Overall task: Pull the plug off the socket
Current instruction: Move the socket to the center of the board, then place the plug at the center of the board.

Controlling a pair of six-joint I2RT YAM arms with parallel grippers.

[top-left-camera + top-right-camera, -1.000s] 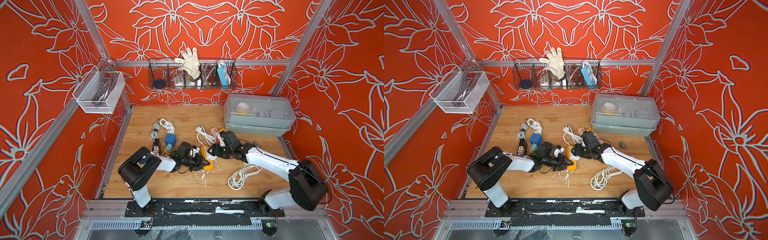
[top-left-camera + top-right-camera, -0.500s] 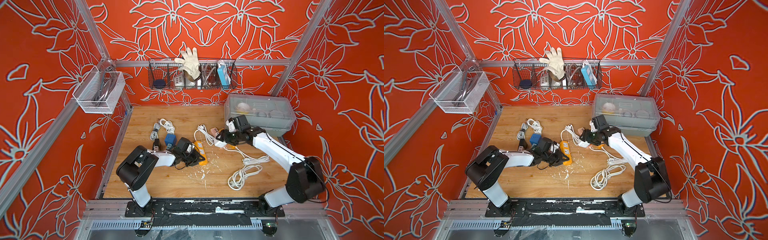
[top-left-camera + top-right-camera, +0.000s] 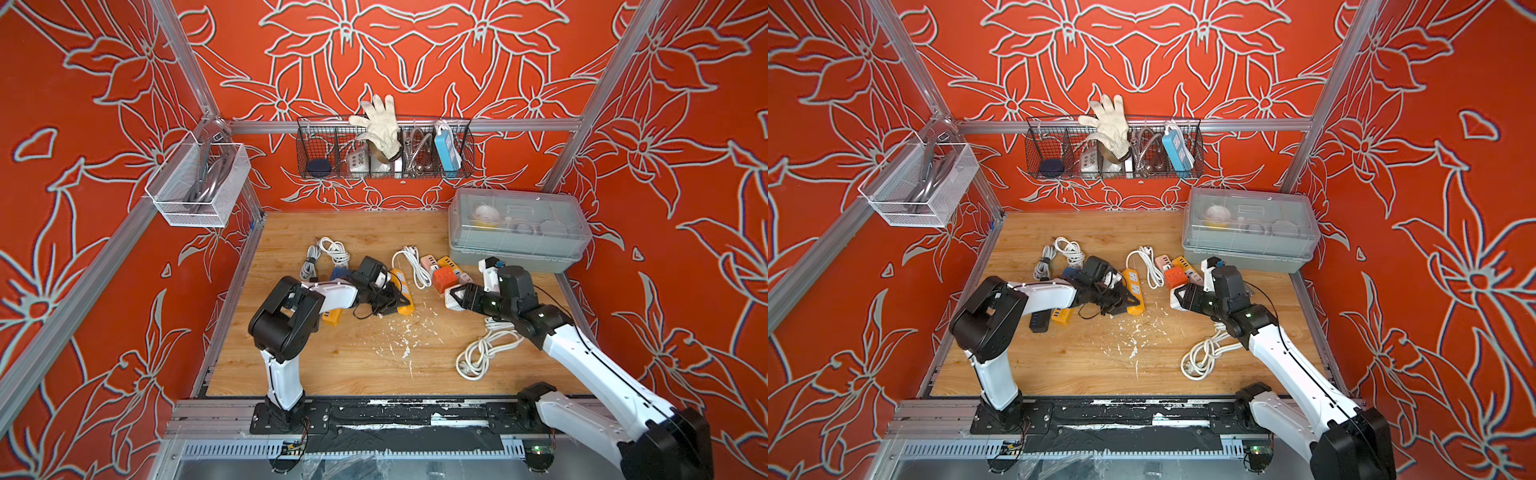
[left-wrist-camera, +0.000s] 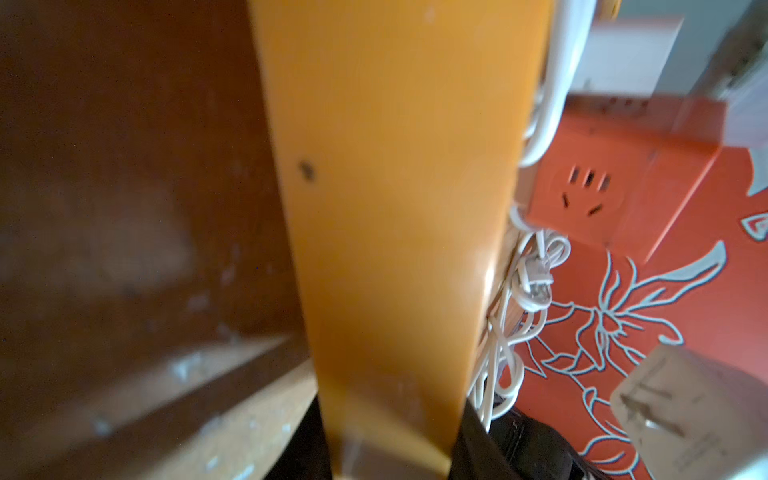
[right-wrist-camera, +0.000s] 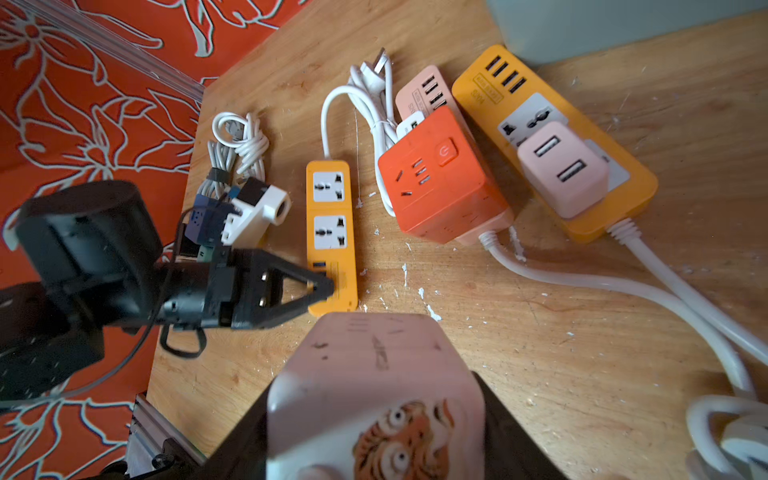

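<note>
**Plug** [image 5: 374, 395]: pale pink block with a tiger print on one face. It sits in the right gripper [image 3: 456, 298] and is not seated in any socket. It lies to the right of the strip [image 5: 332, 224], apart from it, with bare table [image 3: 332, 365] and white flecks between. The pins are visible in the left wrist view, facing left toward the strip.

**Right gripper:** jaws about half apart and clamped on the plug's two sides. The right wrist view shows a dark finger at each flank of the block. Nothing else touches it.

**Strip:** short and yellow, with two sockets on top, both empty in the right wrist view. Its long axis runs front to back on the table, with the white lead leaving the far end.

**Left gripper** [image 5: 322, 287]: reaches in from the left, jaws nearly closed and pinching the strip's near end, by the USB port. In the left wrist view the yellow body [image 4: 395, 208] fills the frame between the fingers.

**Arms:** the right has the plug and the left has the strip.

**Judgement:** the separation looks done. Any coming move turns on keeping the plug out to the right, away from the sockets, and on each jaw letting go.

**Neighbours:** an orange cube [image 5: 440, 178] sits just right of the strip. Beyond it is a larger yellow strip [image 5: 615, 195] carrying a pink charger [image 5: 561, 170], which is plugged in.
</note>
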